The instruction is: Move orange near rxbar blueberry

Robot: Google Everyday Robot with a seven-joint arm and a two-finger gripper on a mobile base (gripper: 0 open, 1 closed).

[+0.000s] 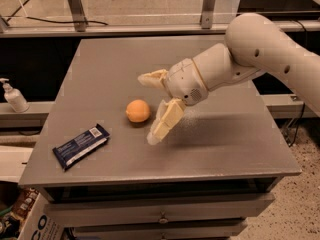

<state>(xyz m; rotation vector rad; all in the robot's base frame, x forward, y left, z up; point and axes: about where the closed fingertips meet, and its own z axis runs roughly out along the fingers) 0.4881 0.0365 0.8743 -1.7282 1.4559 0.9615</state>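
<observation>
The orange [137,110] sits alone on the grey table [220,144], left of centre. The rxbar blueberry [80,145], in a dark blue wrapper with a white label patch, lies flat near the table's front left corner, a short way down-left of the orange. My gripper [148,109] is open, just right of the orange and raised above the table. One finger [152,79] points left above the orange's level; the other finger [163,123] hangs down to its right. The orange is free of both fingers.
A white soap dispenser bottle [13,97] stands on a ledge left of the table. A glass rail with metal posts [75,6] runs behind the table. A cardboard box [30,219] sits on the floor at the lower left.
</observation>
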